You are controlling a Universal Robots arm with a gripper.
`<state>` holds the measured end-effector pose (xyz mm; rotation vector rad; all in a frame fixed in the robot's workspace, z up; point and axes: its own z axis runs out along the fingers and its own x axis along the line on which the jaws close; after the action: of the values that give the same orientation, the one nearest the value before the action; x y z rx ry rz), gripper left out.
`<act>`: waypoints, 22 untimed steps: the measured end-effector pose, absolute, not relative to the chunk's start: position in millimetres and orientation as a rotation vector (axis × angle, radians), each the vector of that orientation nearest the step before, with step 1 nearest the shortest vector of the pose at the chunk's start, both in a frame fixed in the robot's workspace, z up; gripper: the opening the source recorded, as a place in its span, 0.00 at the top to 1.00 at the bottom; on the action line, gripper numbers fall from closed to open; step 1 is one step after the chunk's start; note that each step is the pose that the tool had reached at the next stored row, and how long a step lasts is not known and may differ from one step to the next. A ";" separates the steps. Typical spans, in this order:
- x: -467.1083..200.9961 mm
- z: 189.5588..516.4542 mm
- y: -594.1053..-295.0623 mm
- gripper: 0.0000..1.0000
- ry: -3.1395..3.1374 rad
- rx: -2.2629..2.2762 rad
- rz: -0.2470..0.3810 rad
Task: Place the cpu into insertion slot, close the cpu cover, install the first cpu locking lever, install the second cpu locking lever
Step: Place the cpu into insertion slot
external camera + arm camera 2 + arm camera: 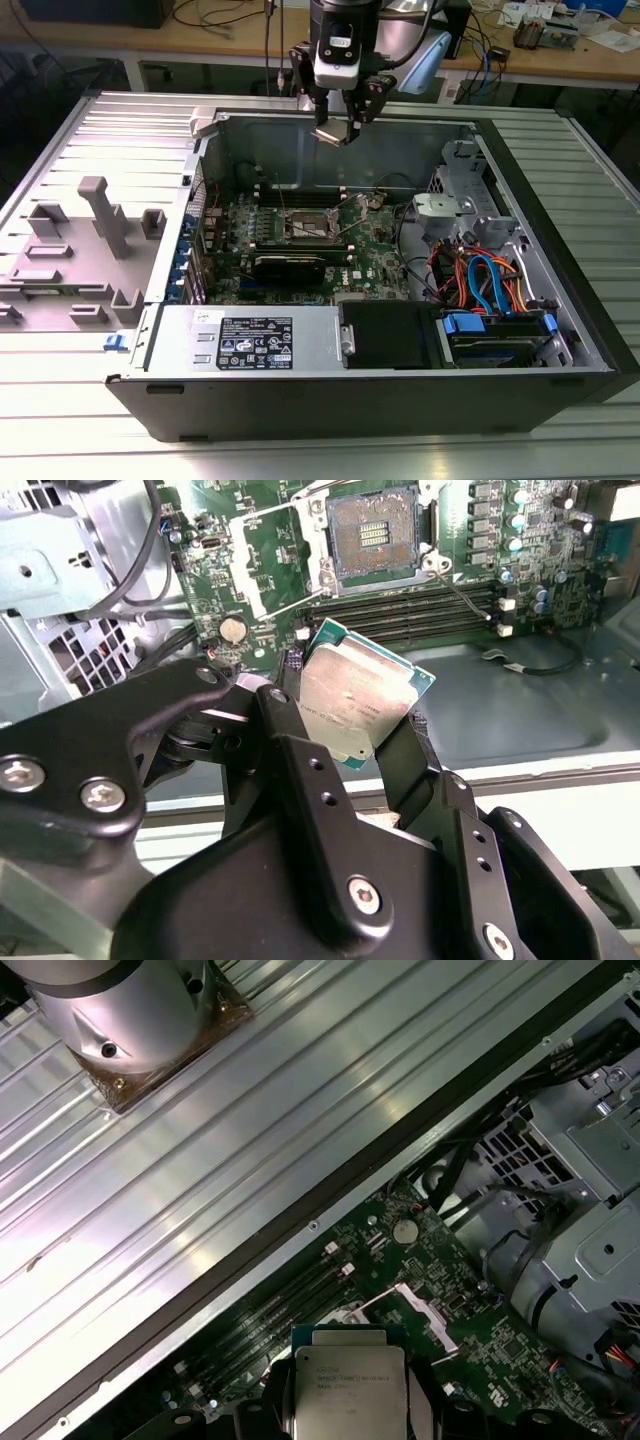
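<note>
Held fast by its edges between the black fingers [300, 770] of the gripper [338, 128], the cpu [355, 702] hangs over the open computer case [560, 330], in the upper middle of the exterior view. The chip has a dull silver-grey metal lid with faint print and a thin green border, and it sits tilted in the grip. Well below it, on the green motherboard [380, 250] near the centre of the exterior view, the insertion slot [372, 535] lies uncovered: a dark square ringed in silver. The cpu cover [422, 1310] is swung open beside the socket.
</note>
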<state>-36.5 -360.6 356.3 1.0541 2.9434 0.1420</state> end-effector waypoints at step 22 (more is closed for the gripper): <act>-36.9 345.7 -365.2 0.45 2.826 1.290 0.079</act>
<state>-36.9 -365.2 345.7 1.2898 2.8261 0.0792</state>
